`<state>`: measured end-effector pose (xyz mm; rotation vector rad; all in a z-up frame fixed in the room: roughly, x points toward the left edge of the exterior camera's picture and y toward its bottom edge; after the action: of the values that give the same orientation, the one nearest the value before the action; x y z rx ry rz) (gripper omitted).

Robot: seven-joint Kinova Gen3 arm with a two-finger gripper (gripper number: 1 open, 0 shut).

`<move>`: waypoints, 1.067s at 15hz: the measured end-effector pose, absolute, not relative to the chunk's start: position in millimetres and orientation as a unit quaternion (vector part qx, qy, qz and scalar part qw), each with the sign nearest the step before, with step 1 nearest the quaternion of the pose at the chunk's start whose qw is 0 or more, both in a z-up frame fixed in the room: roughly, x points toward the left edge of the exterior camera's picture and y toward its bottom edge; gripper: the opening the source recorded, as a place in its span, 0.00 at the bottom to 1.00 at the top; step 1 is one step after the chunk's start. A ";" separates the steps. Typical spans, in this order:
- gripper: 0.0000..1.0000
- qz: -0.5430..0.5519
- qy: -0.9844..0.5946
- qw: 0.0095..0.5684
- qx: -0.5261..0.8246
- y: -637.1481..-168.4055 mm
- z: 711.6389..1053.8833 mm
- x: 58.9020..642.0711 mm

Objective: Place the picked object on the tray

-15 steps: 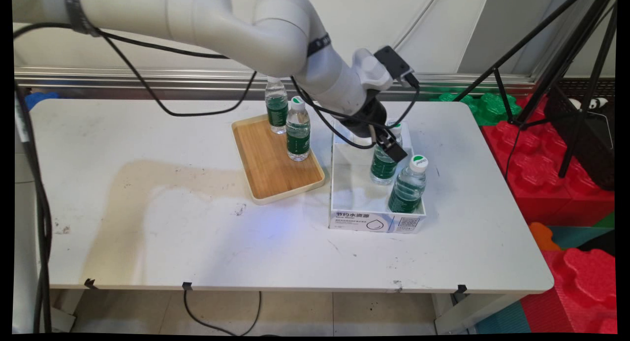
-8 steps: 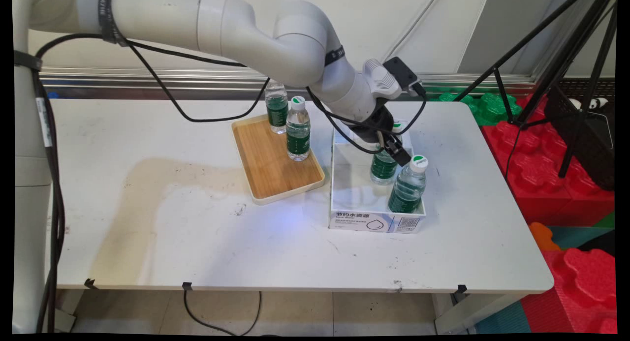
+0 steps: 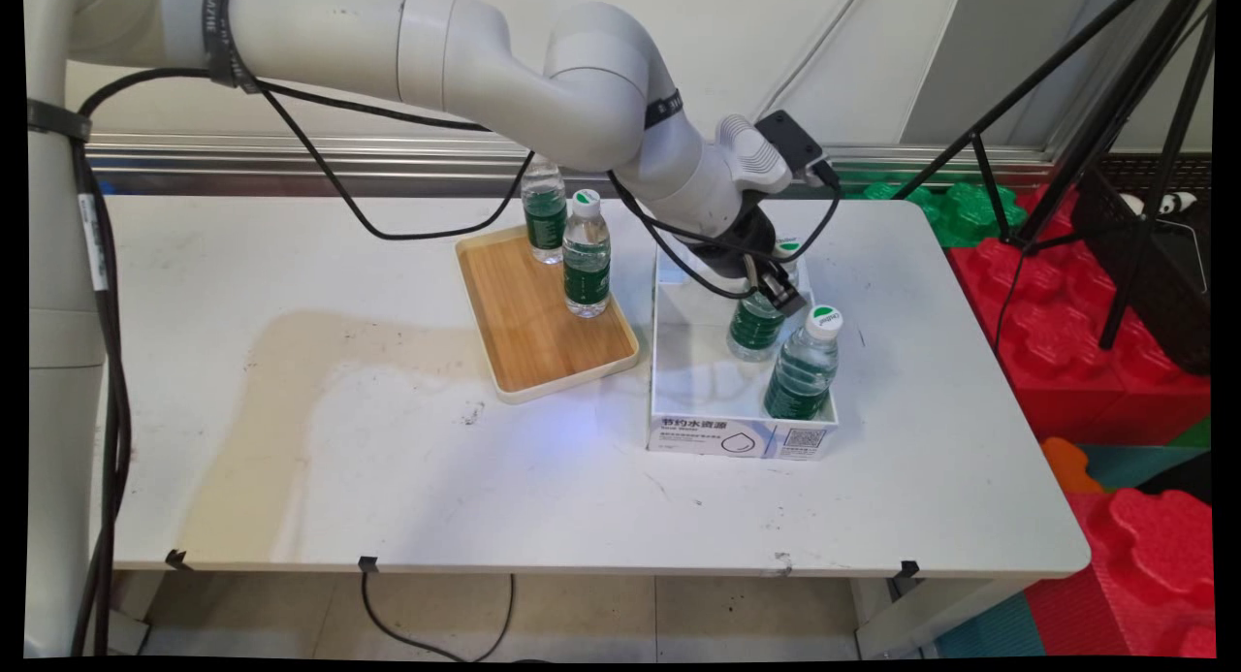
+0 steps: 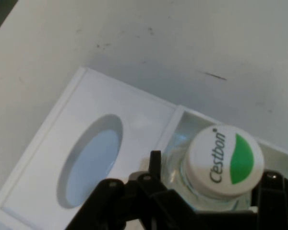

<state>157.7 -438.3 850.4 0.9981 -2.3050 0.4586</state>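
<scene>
Black gripper (image 3: 776,294) has dropped lower since before, fingers set around the neck of the water bottle (image 3: 755,321) in the white box's (image 3: 679,362) far right corner, just below its cap.

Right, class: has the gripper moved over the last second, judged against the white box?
Yes. The gripper has shifted right and slightly down along the white box, coming to the far bottle's neck.

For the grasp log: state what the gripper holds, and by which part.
The gripper sits at the neck of the far bottle in the box, just under its cap; whether it grips cannot be told.
</scene>
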 end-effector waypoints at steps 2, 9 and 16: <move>0.00 0.176 -0.861 0.291 0.377 -436.4 857.1 161.7; 0.00 0.203 -0.848 0.308 0.381 -418.1 908.4 181.3; 0.00 0.223 -0.838 0.317 0.384 -382.1 961.4 215.9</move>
<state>215.9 -382.1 961.4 1.0098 -2.2057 0.5858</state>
